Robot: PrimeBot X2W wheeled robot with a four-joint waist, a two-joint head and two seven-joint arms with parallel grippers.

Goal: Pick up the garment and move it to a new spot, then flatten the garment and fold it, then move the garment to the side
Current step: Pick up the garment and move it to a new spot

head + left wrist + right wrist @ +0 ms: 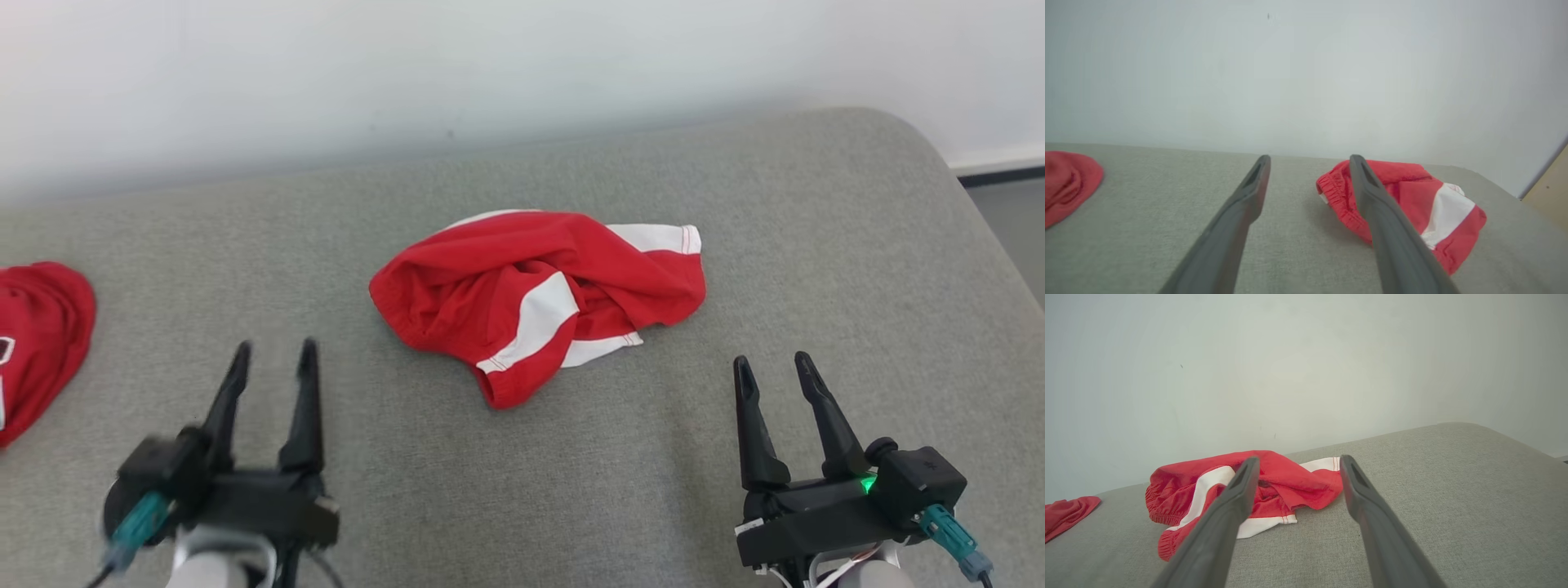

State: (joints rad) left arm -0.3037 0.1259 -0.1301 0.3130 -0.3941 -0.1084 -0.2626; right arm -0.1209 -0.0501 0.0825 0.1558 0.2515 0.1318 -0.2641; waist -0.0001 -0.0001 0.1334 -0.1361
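Centrally on the cushion (653, 490) lies the crumpled garment (539, 302). Left gripper (274, 349) and right gripper (771, 363) gape empty by the near edge.

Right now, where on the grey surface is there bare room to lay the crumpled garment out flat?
Widest bare patch: right of the crumpled garment, out to the rounded edge of the grey surface. Also the near strip between the left tool and right tool. Crowded at far left, where a second red garment lies.
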